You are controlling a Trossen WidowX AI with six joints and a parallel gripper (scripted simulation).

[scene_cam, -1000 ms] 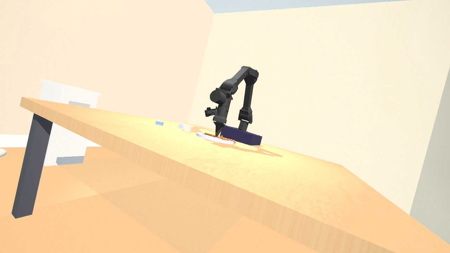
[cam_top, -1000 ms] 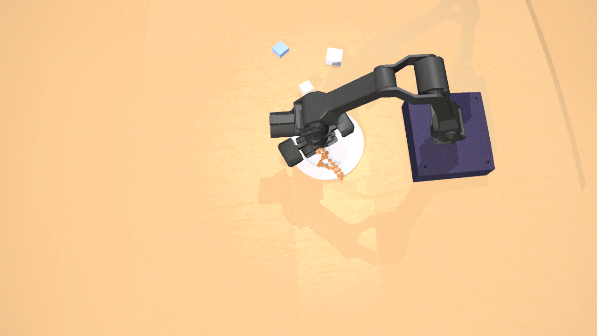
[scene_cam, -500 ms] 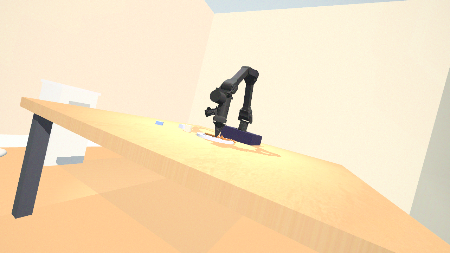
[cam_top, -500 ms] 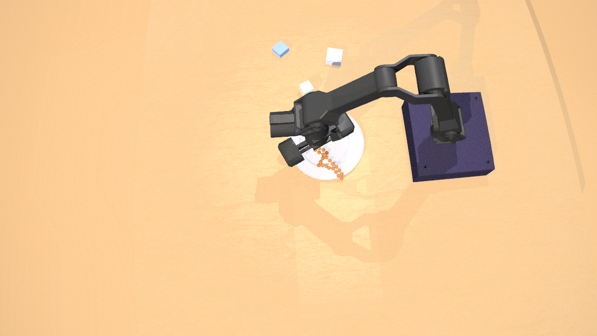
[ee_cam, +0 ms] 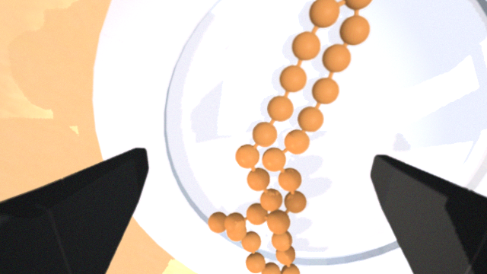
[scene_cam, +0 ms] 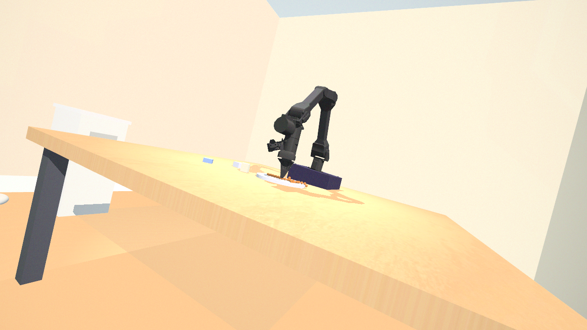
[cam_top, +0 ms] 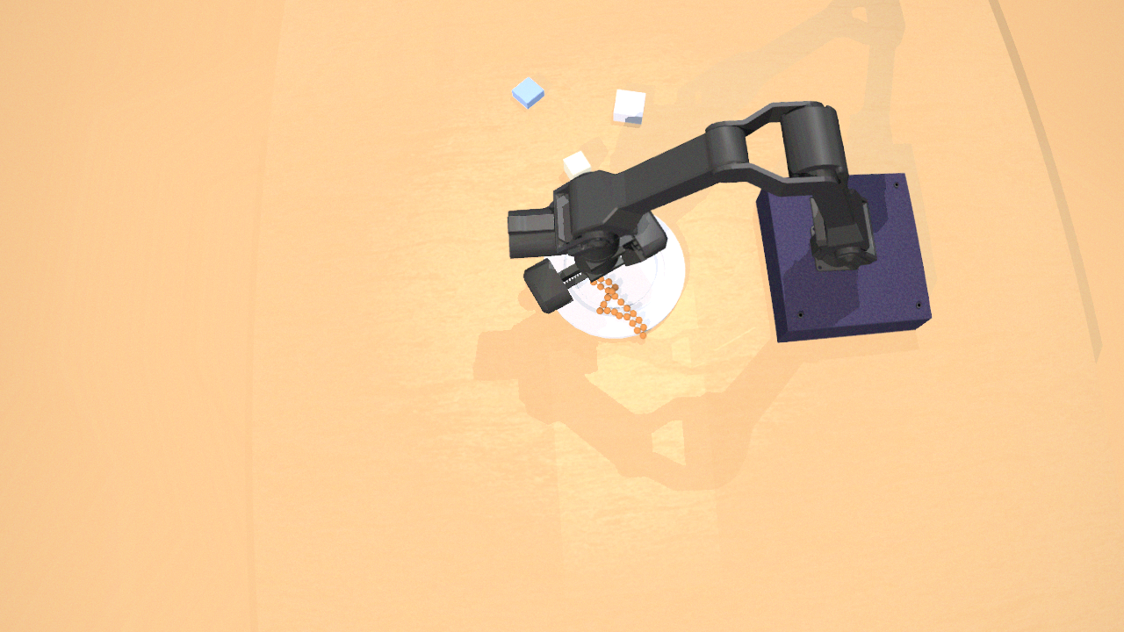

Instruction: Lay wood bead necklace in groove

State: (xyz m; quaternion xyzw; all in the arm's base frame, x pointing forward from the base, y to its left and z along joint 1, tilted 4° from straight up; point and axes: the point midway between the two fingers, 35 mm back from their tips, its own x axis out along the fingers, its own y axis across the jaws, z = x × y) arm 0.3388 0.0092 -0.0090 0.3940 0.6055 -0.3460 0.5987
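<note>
The round white bead board (cam_top: pixel 673 275) (scene_cam: pixel 279 182) (ee_cam: pixel 129 76) lies on the table, its circular groove (ee_cam: pixel 175 99) partly in view. The orange bead necklace (cam_top: pixel 621 301) (scene_cam: pixel 292 180) (ee_cam: pixel 280 108) lies bunched across it. In the wrist view it runs as two near-parallel strands over the middle, then crosses itself and passes over the groove at the bottom. One end reaches the board's outer edge in the top view. My gripper (cam_top: pixel 597 263) (scene_cam: pixel 283 175) (ee_cam: pixel 259 160) is wide open low over the board, with both strands between its fingers, ungripped. The arm hides the upper-left board and the fingertips in the top view.
A cream block (cam_top: pixel 577 164) (scene_cam: pixel 245 167) stands close behind the arm, just beyond the board. A white block (cam_top: pixel 629 105) (scene_cam: pixel 236 164) and a blue block (cam_top: pixel 528 91) (scene_cam: pixel 207 160) lie farther off. The dark purple base (cam_top: pixel 848 314) (scene_cam: pixel 313 177) is right of the board.
</note>
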